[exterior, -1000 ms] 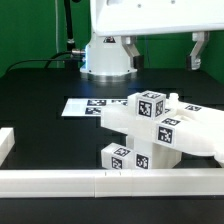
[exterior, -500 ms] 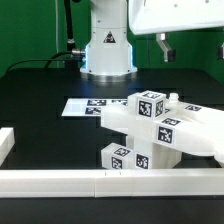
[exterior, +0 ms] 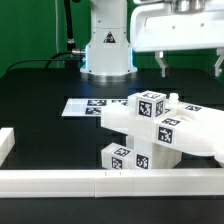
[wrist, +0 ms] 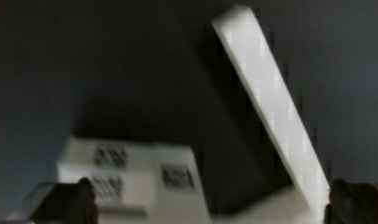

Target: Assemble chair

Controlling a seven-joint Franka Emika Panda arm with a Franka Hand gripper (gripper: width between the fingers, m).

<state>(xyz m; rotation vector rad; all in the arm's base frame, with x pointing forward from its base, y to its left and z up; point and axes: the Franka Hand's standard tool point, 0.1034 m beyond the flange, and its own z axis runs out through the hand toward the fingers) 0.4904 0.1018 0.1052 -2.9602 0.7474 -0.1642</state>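
Above the table [exterior: 40,90], hand [exterior: 190,68] spread wide and empty, white chair [exterior: 160,130] well below it, untouched

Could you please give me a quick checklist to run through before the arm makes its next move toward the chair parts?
1. Jaws open: ok; the gripper stands wide.
2. Jaws empty: ok, nothing between them.
3. Gripper clear of the chair parts: ok, it hangs above and behind them.
4. Parts against the border rail: cannot tell whether they touch.
5. Marker board flat on the table: ok.
6. Wrist view sharp enough to aim: not ok, blurred.
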